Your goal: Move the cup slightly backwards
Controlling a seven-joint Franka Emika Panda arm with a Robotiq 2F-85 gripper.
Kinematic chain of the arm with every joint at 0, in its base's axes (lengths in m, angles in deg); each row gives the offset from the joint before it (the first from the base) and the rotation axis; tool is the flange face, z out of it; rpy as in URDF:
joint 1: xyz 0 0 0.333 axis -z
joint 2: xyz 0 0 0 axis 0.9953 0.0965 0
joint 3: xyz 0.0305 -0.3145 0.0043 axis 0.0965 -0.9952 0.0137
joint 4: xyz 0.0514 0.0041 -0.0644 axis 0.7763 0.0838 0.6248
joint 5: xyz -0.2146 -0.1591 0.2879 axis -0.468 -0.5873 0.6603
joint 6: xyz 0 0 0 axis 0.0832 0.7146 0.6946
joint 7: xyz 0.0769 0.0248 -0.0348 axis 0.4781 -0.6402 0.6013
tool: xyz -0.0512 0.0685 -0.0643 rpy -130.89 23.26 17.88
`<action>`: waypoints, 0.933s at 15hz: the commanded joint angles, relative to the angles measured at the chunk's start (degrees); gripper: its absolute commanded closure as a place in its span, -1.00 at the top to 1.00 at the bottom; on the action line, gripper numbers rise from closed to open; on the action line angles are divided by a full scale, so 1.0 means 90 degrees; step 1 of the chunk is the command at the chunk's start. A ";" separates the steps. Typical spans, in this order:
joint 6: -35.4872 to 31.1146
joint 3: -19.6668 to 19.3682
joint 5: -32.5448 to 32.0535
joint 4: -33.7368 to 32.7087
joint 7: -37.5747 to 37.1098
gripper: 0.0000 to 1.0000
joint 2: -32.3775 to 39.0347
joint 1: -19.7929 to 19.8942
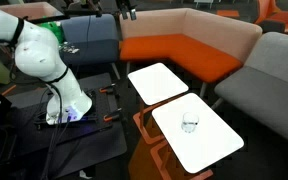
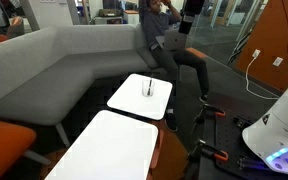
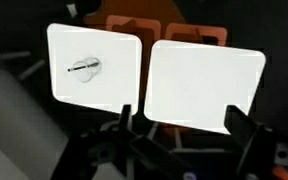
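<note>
The cup [image 1: 189, 123] is small, clear and greyish. It stands upright on one of two white tabletops in both exterior views [image 2: 150, 88]. In the wrist view the cup [image 3: 84, 68] sits on the left white tabletop [image 3: 114, 85], far below. My gripper [image 3: 179, 118] is open and empty, its two dark fingers at the bottom of the wrist view, high above the gap between the two tabletops. It appears as a dark shape at the top edge of an exterior view [image 2: 191, 10], well above the cup.
A second white tabletop [image 3: 209, 85] stands beside the first, on orange frames [image 1: 144, 125]. An orange and grey sofa [image 1: 184, 45] curves behind the tables. A seated person [image 2: 164, 45] is on the sofa. The white robot base [image 1: 59, 80] stands on a dark stand.
</note>
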 commanded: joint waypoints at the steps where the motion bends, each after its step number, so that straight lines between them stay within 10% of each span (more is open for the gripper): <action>1: 0.0027 -0.0108 -0.0081 -0.0022 -0.0074 1.00 0.0024 -0.0137; 7: -0.0424 -0.0393 -0.0039 0.0005 0.0076 1.00 0.0197 -0.0045; 14: -0.2363 -0.1969 0.0449 -0.0052 0.0609 1.00 0.1540 0.0537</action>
